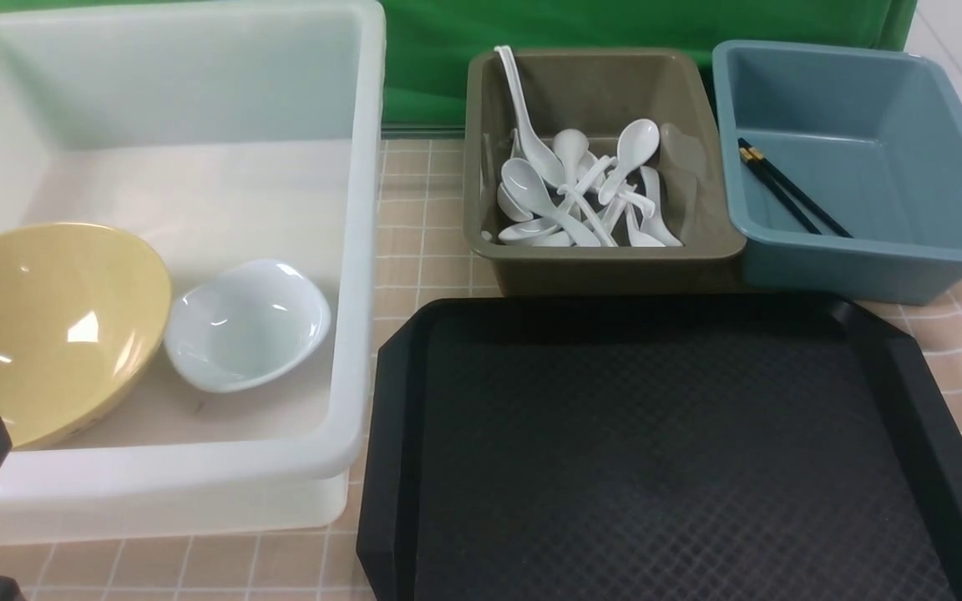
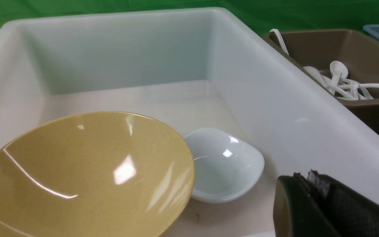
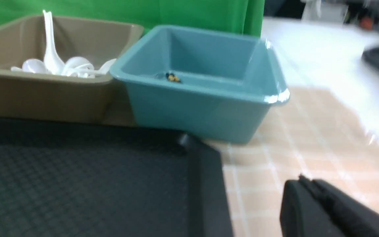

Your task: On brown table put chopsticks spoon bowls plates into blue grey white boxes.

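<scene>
Black left claw (image 2: pixel 311 197) shut, raised beside white box (image 1: pixel 364 250), right claw (image 3: pixel 308 204) seemingly shut

Mustard-yellow bowl (image 1: pixel 38 330), black chopsticks (image 1: pixel 792 198) (gold-banded), tan tiled table (image 1: pixel 422 225).

Glossy mustard-yellow round bowl (image 1: pixel 38 325) tilted in translucent white tub's (image 1: pixel 364 250) near-left corner, small white rounded-square bowl (image 1: pixel 247 325) touching it, white soup spoons (image 1: pixel 573 196) heaped in olive-grey tub (image 1: pixel 606 250), black chopsticks (image 1: pixel 790 196) in dusty-blue tub (image 1: pixel 865 259)

My left gripper (image 2: pixel 311 194) hovers by the white box (image 1: pixel 347 250), jaws pressed together, empty; right gripper (image 3: pixel 308 197) is likewise closed and empty.
</scene>
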